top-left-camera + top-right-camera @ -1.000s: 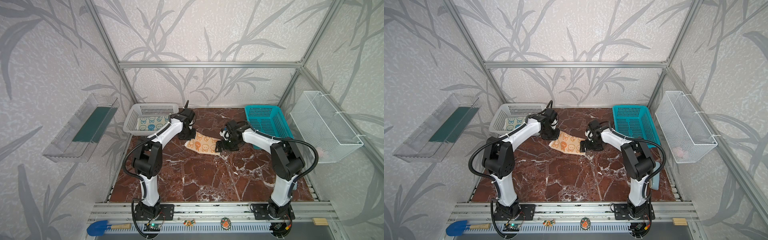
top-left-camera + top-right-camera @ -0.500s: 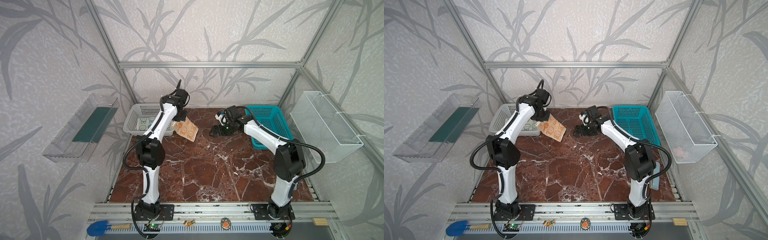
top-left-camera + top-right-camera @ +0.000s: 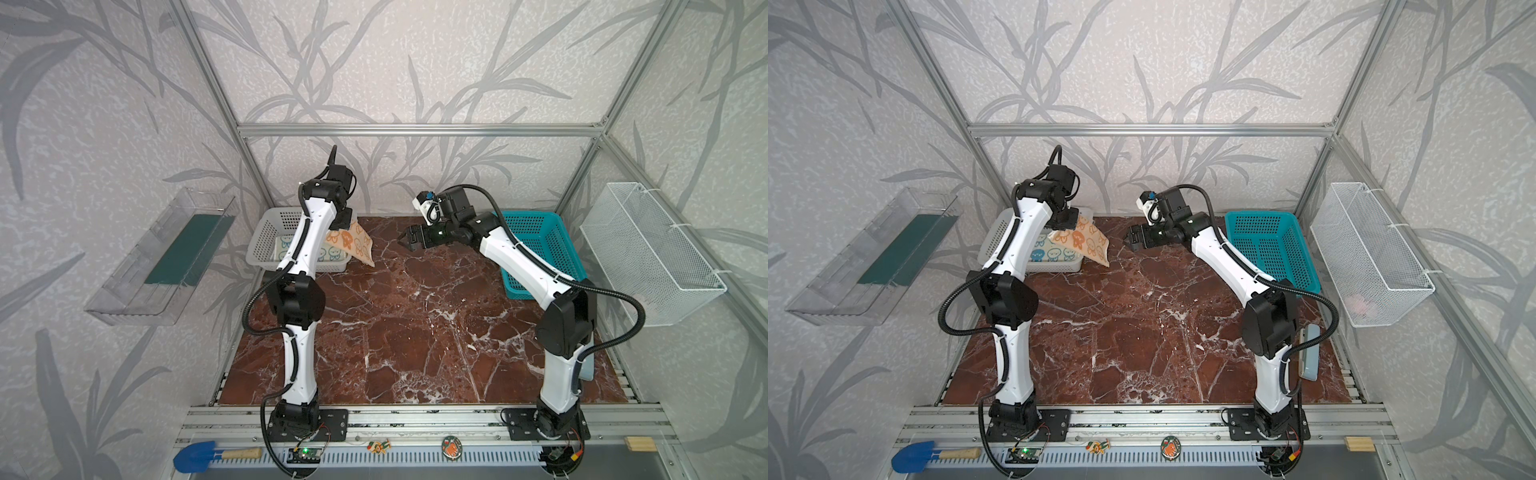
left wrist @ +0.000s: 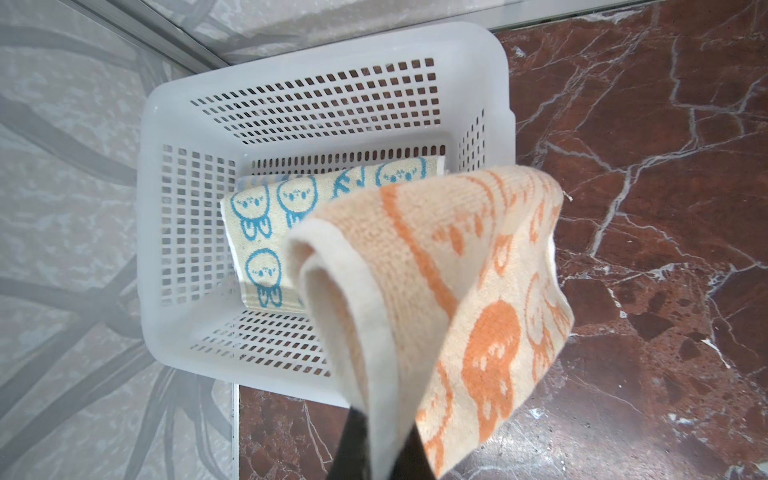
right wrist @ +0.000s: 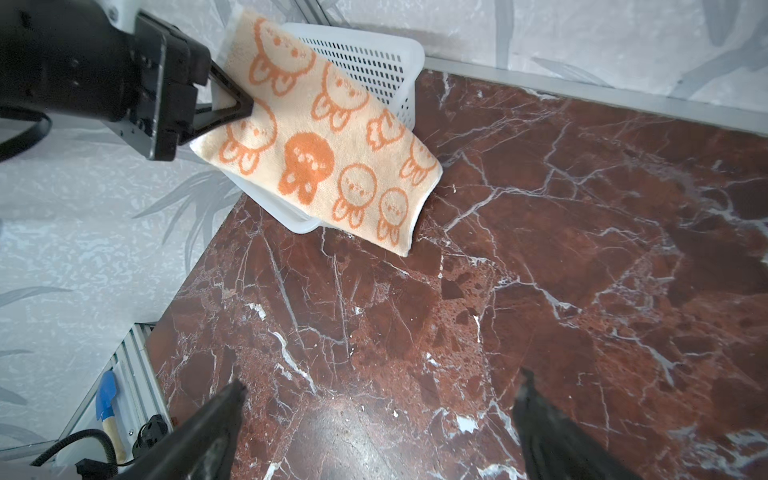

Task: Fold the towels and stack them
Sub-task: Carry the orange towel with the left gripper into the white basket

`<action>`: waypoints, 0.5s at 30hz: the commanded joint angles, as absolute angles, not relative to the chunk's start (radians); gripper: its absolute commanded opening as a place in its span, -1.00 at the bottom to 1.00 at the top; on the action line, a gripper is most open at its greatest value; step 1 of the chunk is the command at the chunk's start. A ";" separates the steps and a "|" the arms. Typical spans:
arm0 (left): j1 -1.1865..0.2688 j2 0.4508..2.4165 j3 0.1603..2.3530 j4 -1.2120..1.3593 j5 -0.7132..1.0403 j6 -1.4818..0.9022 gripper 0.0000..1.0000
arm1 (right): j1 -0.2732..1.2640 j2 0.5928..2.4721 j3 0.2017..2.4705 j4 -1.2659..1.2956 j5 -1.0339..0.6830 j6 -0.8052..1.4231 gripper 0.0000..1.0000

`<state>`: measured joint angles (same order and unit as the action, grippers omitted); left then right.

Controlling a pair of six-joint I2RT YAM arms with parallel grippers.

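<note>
Your left gripper (image 5: 247, 109) pinches the cream terry towel with orange bunnies (image 5: 332, 137); right gripper (image 5: 382, 380) wide, empty. Centre it above the blue-bunny towel (image 4: 266, 216) in the white plastic basket (image 4: 183, 99), then release.

surface: red-brown marble tabletop (image 3: 415, 332) | on it: white basket (image 3: 261, 239) far-left corner; teal basket (image 3: 557, 245) far-right

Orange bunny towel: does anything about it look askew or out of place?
Yes. The orange towel hangs folded and tilted from the left gripper, pinched at one edge, its low corner outside the white basket over the table; the blue-bunny towel lies flat inside. Nothing damaged.
</note>
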<state>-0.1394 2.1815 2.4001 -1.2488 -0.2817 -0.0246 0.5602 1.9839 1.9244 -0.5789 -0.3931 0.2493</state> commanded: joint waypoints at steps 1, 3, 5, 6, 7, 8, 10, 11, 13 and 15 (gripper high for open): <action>-0.101 2.160 2.374 -1.185 -0.303 0.051 -1.00 | 0.570 2.049 1.979 -0.592 -0.405 0.248 0.98; -0.088 2.141 2.328 -1.136 -0.291 0.088 -1.00 | 0.577 2.071 1.999 -0.592 -0.401 0.249 0.98; -0.074 2.123 2.258 -1.074 -0.297 0.141 -1.00 | 0.581 2.087 2.015 -0.586 -0.399 0.254 0.98; -0.067 2.118 2.232 -1.049 -0.305 0.159 -1.00 | 0.581 2.093 2.018 -0.584 -0.400 0.256 0.99; -0.059 2.117 2.206 -1.028 -0.313 0.172 -1.00 | 0.581 2.100 2.024 -0.579 -0.406 0.261 0.98; -0.047 2.118 2.189 -1.014 -0.315 0.176 -1.00 | 0.581 2.108 2.031 -0.579 -0.410 0.263 0.98; -0.022 2.123 2.174 -0.999 -0.319 0.165 -1.00 | 0.581 2.122 2.046 -0.582 -0.414 0.266 0.98; -0.010 2.122 2.166 -0.991 -0.320 0.157 -1.00 | 0.583 2.131 2.056 -0.586 -0.418 0.266 0.98; 0.006 2.114 2.137 -0.957 -0.333 0.158 -1.00 | 0.581 2.145 2.075 -0.597 -0.423 0.263 0.98; 0.018 2.098 2.091 -0.904 -0.349 0.172 -1.00 | 0.581 2.154 2.083 -0.598 -0.424 0.264 0.98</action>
<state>-0.0017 2.1544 2.1265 -0.9779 -0.3023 0.1322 0.5770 2.1330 2.0457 -0.5888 -0.4049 0.2607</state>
